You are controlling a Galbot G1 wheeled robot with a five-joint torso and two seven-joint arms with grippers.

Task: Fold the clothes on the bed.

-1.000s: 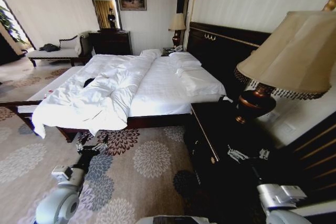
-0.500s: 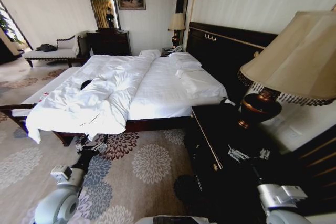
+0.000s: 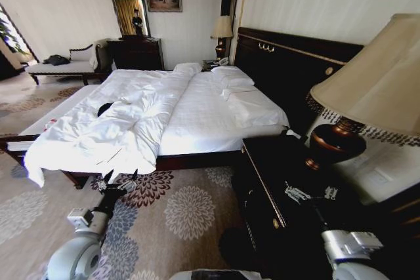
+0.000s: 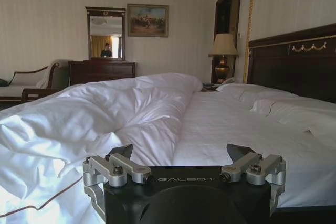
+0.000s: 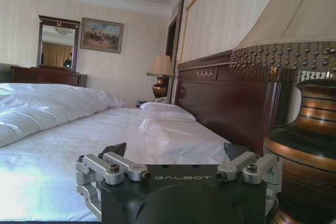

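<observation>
The bed [image 3: 203, 119] has white sheets and a dark headboard, and a rumpled white duvet [image 3: 105, 136] is heaped over its foot end. The clothes [image 3: 104, 108] show as a small black patch half buried in the duvet folds on the far left side. My left gripper [image 3: 119, 179] hangs open and empty over the carpet, just short of the bed's near edge; its wrist view faces the duvet [image 4: 105, 119] past that gripper [image 4: 179, 150]. My right gripper [image 3: 312, 193] is open and empty above the dark nightstand; the right wrist view shows this gripper [image 5: 175, 148] beside a lamp base.
A dark nightstand [image 3: 269, 168] with a large shaded lamp [image 3: 374, 77] stands close on my right. Flower-patterned carpet [image 3: 190, 208] lies between me and the bed. A chaise [image 3: 62, 67] and a dresser with mirror [image 3: 136, 50] stand at the far wall.
The whole head view has shifted: the bed sits further left and lower, the lamp further right, so the camera has moved. Both arms hold the same pose.
</observation>
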